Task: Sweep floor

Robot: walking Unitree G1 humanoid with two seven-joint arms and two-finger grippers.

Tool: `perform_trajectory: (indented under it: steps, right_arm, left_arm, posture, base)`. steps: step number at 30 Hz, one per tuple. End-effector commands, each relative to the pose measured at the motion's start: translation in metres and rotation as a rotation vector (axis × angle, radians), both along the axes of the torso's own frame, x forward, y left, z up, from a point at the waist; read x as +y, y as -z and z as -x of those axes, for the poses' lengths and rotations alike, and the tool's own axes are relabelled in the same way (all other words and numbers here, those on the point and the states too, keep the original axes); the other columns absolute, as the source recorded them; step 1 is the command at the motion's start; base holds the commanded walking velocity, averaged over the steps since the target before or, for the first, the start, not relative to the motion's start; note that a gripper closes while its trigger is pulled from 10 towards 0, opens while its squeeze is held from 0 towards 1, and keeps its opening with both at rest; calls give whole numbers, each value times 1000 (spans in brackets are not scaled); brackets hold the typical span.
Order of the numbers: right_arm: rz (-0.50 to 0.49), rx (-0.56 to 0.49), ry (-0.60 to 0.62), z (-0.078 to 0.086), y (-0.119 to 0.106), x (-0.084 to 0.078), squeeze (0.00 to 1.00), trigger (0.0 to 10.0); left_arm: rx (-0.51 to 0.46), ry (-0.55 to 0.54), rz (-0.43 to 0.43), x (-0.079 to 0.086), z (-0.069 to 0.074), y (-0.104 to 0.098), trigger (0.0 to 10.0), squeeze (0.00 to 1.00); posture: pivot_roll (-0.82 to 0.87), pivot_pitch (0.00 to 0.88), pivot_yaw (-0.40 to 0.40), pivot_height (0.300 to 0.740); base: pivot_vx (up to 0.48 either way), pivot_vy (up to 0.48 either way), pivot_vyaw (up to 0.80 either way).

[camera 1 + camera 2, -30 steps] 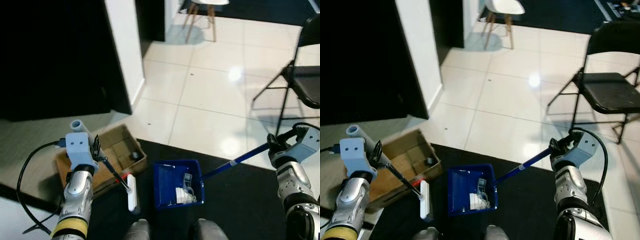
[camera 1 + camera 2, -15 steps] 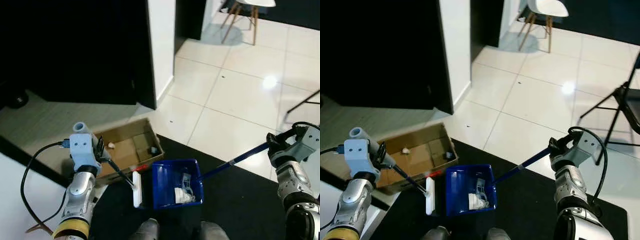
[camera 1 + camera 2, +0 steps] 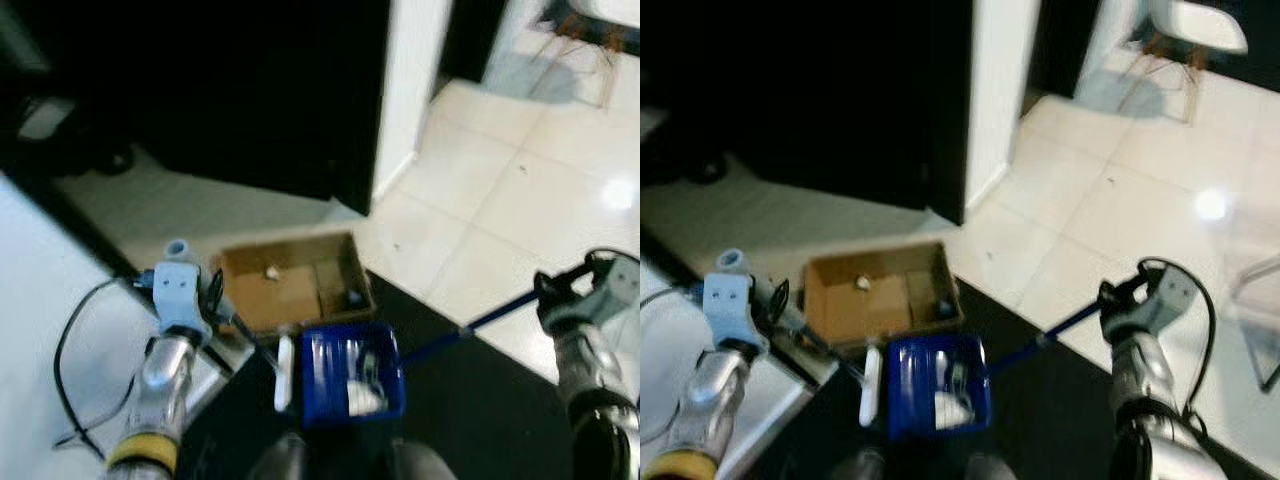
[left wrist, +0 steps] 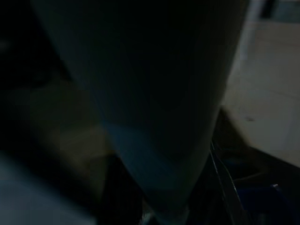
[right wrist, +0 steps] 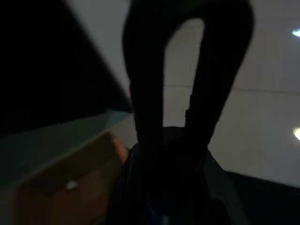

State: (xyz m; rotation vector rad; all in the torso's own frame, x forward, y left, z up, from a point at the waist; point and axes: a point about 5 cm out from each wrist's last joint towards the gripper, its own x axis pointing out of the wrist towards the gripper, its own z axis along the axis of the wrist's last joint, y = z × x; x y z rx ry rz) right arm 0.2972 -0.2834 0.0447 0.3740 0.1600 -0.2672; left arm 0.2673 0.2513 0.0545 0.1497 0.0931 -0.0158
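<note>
Head views blurred.

Right end effector (image 3: 1118,296): clenched on the upper end of the blue dustpan handle (image 3: 1040,340). Fingers (image 5: 145,89) seen as two dark prongs closing round the handle in the right wrist view. Right arm held out low on the right side, forearm rising from the bottom edge, a black cable looped over the wrist.

Left end effector (image 3: 213,295): clenched on the thick pale grey upper grip of the brush (image 3: 284,373). Left arm raised from the lower left, forearm near upright, wrist block on top, a black cable trailing off to the left. Left wrist view very dark; only the thick brush grip in the middle, pale floor tiles and part of a blue edge made out.

Brush: white head, upright on its long side, touching the left wall of the dustpan, on the black mat (image 3: 470,420).

Dustpan (image 3: 902,400): blue, open-topped, resting on the black mat just in front of the robot's feet. Inside: a few white and pale scraps near the front; too blurred to identify.

Cardboard box (image 3: 840,305): open, lying just behind the dustpan at the mat's edge. Inside: one small white scrap (image 3: 862,284) and a small dark item near the right wall.

Beyond: pale tiled floor (image 3: 1120,200), white wall corner (image 3: 995,110), a chair (image 3: 1190,30) far off.
</note>
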Motion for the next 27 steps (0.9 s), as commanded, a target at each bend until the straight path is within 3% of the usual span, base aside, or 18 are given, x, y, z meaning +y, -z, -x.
perform_trajectory:
  steps: [1, 3, 5, 8, 12, 20, 27]
  right_arm:
    - [-16, -22, 7, -1, -2, -1, 0, 10000]
    - [-11, -24, -1, -1, -2, 0, 0, 10000]
    - [-36, -33, -1, -1, -1, 2, 0, 10000]
    - [-40, -33, -1, 0, 0, 3, 0, 10000]
    - [-36, -26, -15, 1, 1, 4, 0, 10000]
    - [-41, -27, -30, -1, 1, 7, 0, 10000]
    - [23, 28, -34, -6, -4, 5, 0, 10000]
  left_arm:
    - [26, -11, -60, 14, 5, -1, 10000, 0]
    - [28, 0, -43, 12, 5, -1, 10000, 0]
    - [97, 35, 12, 3, 8, 9, 10000, 0]
    - [129, 56, 19, -2, 10, 13, 10000, 0]
    - [118, 91, -15, -11, 10, 15, 10000, 0]
    - [98, 105, 13, -18, 7, 12, 10000, 0]
    - [103, 116, 12, -21, 7, 11, 10000, 0]
  posture:
    - [0, 80, 3, 740]
    - [0, 83, 4, 740]
    - [0, 84, 6, 740]
    - [0, 85, 6, 740]
    - [-1, 86, 3, 740]
    - [-2, 87, 1, 740]
    - [-7, 87, 1, 740]
  base:
    - [0, 0, 800]
    - [0, 0, 744]
    - [0, 0, 0]
    - [0, 0, 0]
    - [0, 0, 0]
    - [0, 0, 0]
    - [0, -480, 0]
